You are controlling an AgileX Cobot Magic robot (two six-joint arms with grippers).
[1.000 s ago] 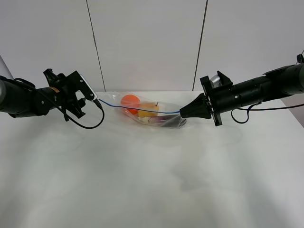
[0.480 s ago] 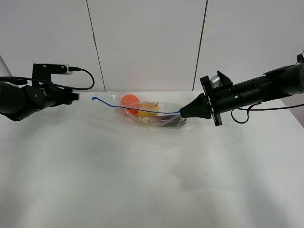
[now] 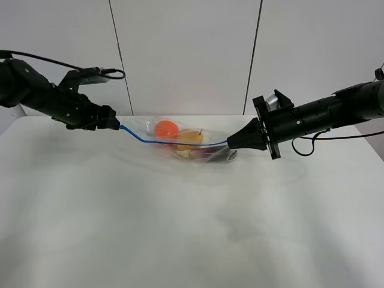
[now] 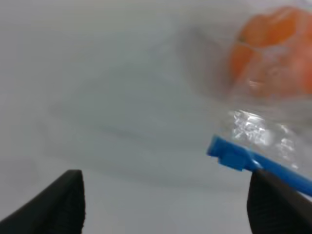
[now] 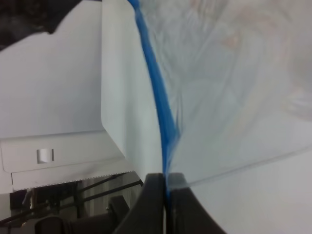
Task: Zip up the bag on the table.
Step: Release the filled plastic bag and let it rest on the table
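The clear bag lies at the back middle of the white table, with an orange, a yellow pear and a purple eggplant inside. Its blue zip strip runs slack between the grippers. My right gripper is shut on the strip's right end, as the right wrist view shows. My left gripper is at the strip's left end. In the left wrist view it is open, and the strip's end lies between its fingers, near one finger.
A grey panelled wall stands right behind the table's back edge. A black cable loops under the right arm. Another cable arcs over the left arm. Bare white tabletop fills the whole front half.
My left arm swung away to the far left, then came back and now points its gripper at the strip's left end. The bag shifted slightly. The right arm held still.
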